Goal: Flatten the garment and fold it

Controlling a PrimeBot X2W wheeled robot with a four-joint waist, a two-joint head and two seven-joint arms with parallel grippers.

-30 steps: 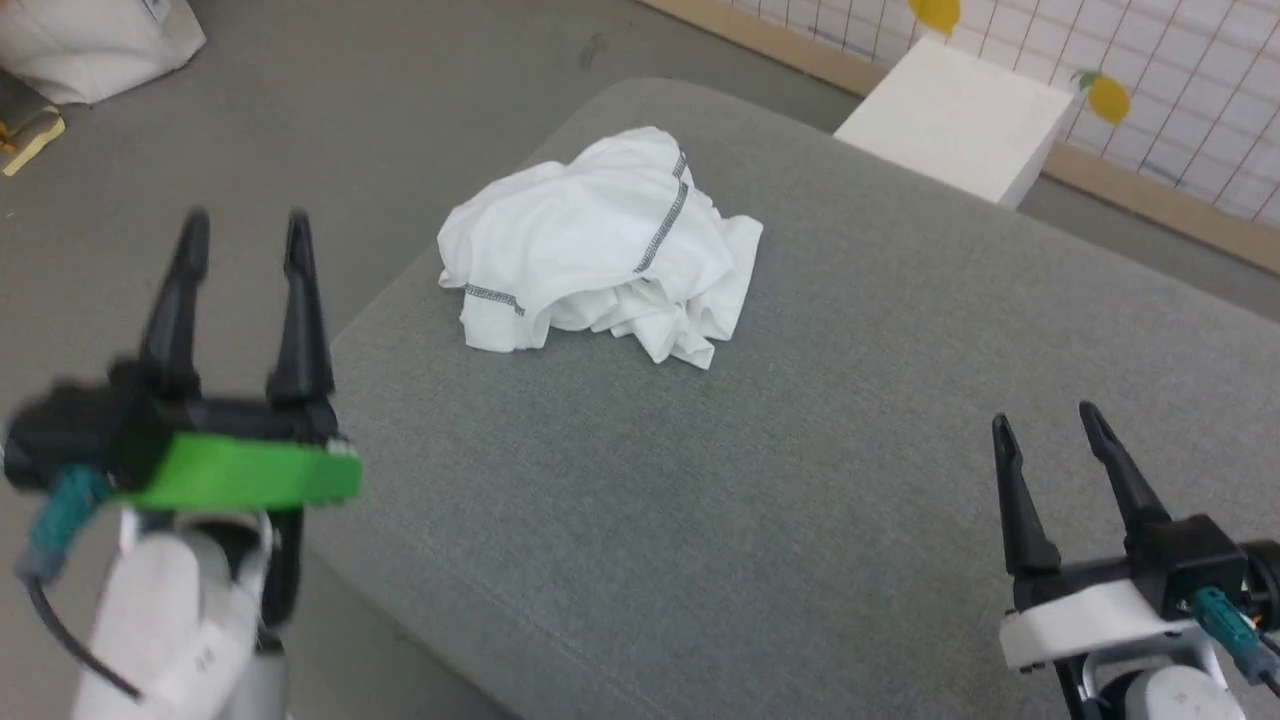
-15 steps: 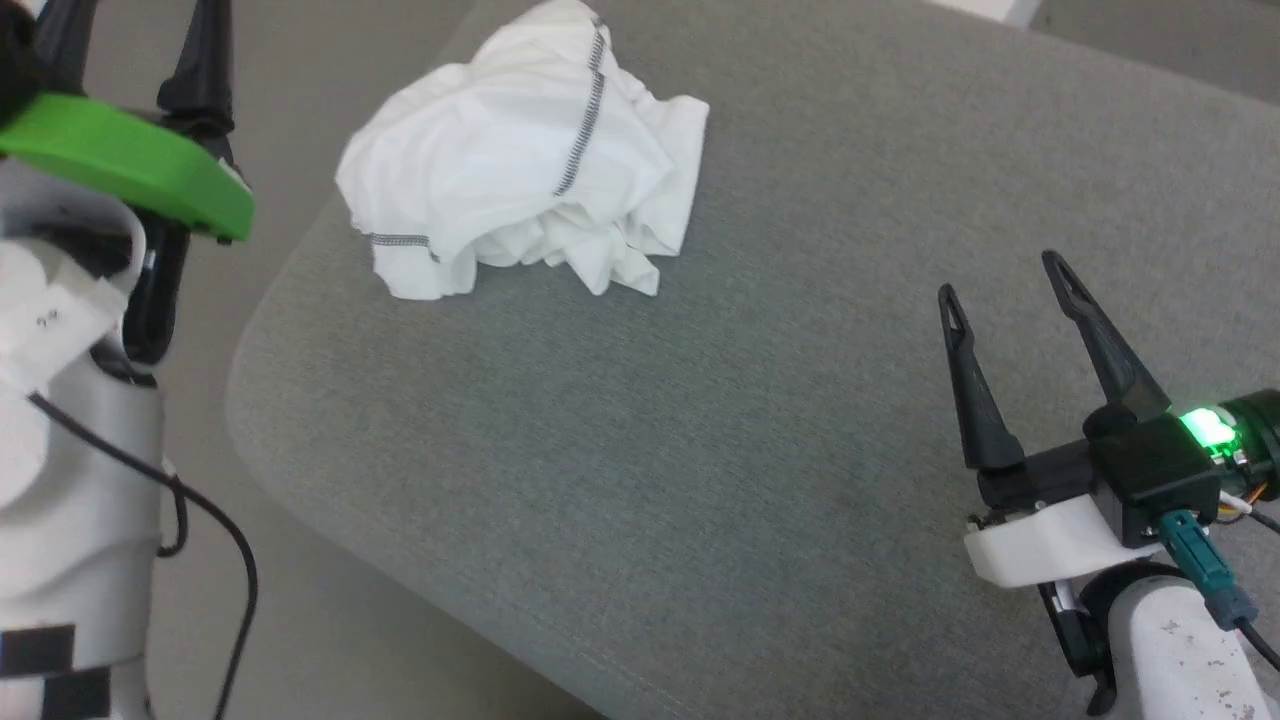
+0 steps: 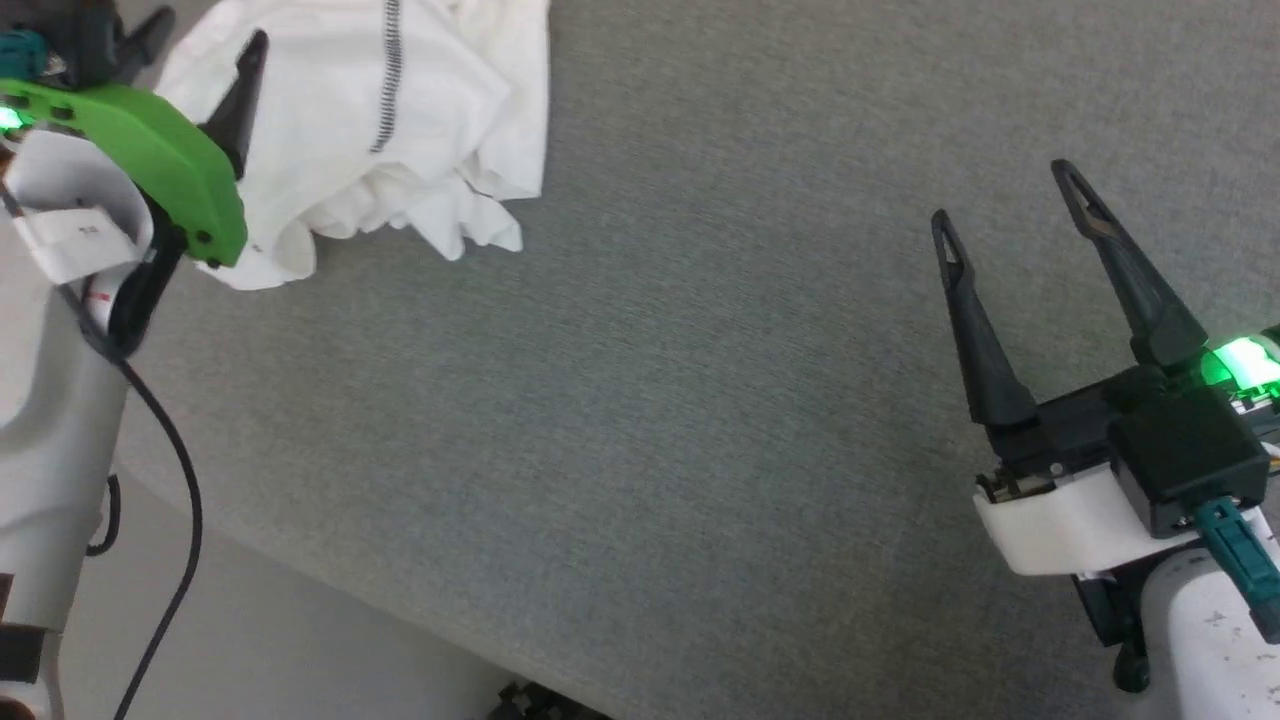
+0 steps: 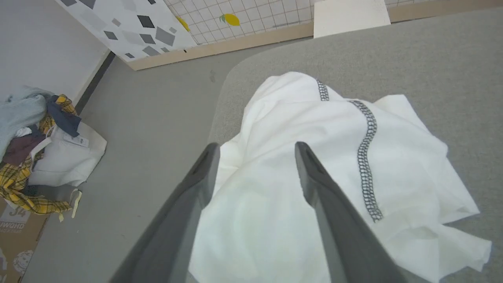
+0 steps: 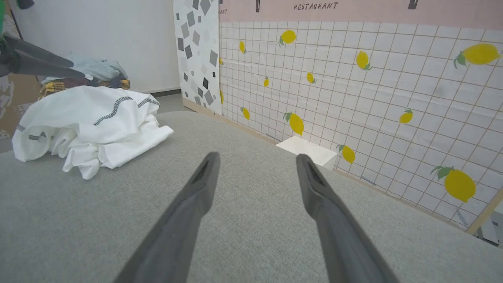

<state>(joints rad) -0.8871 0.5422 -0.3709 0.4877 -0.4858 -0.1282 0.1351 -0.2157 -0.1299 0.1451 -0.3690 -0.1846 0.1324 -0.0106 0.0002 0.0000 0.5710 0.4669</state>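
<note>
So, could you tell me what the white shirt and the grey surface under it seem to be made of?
The shirt looks like thin, soft, matte cloth: it crumples into fine folds and carries dark zigzag stitching. The surface seems covered in grey matte textile, with a fine weave and a rounded, padded-looking edge; its filling is hidden.

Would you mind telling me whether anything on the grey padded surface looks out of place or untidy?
The white garment lies crumpled in a heap near a rounded corner of the grey padded surface, its dark stitched seam bent and loose folds bunched at one side, not flat. Nothing looks spilled or damaged.
</note>
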